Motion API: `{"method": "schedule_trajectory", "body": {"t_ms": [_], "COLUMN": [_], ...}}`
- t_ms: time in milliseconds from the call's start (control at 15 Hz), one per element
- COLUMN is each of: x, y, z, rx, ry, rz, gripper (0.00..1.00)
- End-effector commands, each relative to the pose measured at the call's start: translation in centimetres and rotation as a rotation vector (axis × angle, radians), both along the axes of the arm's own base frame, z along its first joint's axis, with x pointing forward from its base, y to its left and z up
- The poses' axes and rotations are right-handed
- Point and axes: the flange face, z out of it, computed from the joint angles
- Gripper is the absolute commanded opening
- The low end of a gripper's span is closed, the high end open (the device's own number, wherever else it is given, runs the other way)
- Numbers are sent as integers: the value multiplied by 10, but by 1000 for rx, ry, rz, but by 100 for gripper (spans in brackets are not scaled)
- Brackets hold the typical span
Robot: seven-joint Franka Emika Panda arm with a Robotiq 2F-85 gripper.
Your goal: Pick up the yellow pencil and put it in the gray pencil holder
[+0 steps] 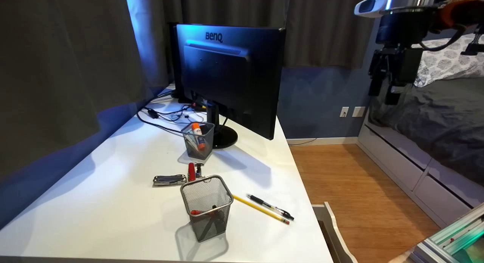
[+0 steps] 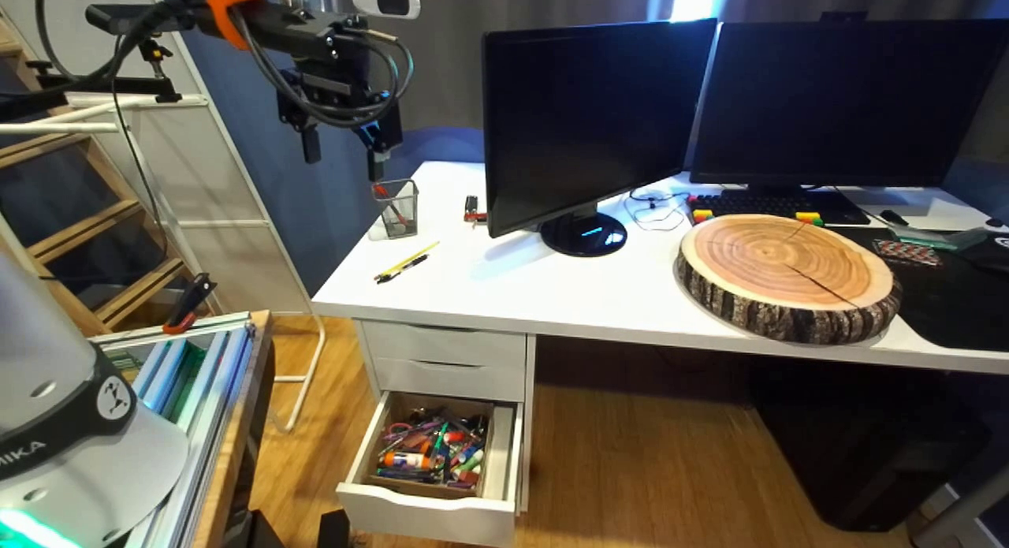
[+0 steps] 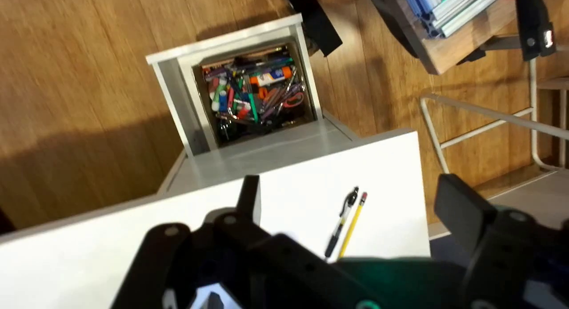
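Fingers of my black two-fingered pincer [image 2: 344, 157] are spread wide, well above the level of the flat white desk [image 2: 504, 292]. Beyond them, in the wrist view, one long thin yellow pencil [image 3: 353, 223] lies flat near the desk's corner. Its pink eraser end faces the desk's front edge; its long axis runs slantwise inward, the other end pointing toward the back. One slim black-and-clear pen [image 3: 340, 226] lies just beside it, nearly parallel. Mesh cups number two: a squarish see-through gray wire-mesh cup [image 1: 221, 223], upright near the pencil, with slim red and dark things [image 1: 197, 212] inside that I cannot make out, and a second mesh cup [image 1: 196, 154] farther back, holding an orange-capped glue stick [image 1: 197, 130]. Two black flat-screen monitors [image 2: 599, 122] and one round bark-edged wooden slab [image 2: 788, 256] rest farther along. Below, one white drawer [image 2: 430, 520] juts out with mixed stationery [image 3: 255, 89] in it, over brown plank floor [image 2: 631, 453]; dark curtains [image 1: 329, 28] hang against a blue wall [image 1: 317, 104].
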Motion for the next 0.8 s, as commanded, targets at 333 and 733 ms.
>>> {"method": "schedule_trajectory", "body": {"t_ms": [333, 733], "x": [-15, 11], "y": [152, 218], "z": [-66, -112], "rx": [232, 240], "ry": [31, 58], "rz": [344, 352], "gripper": [100, 100]}}
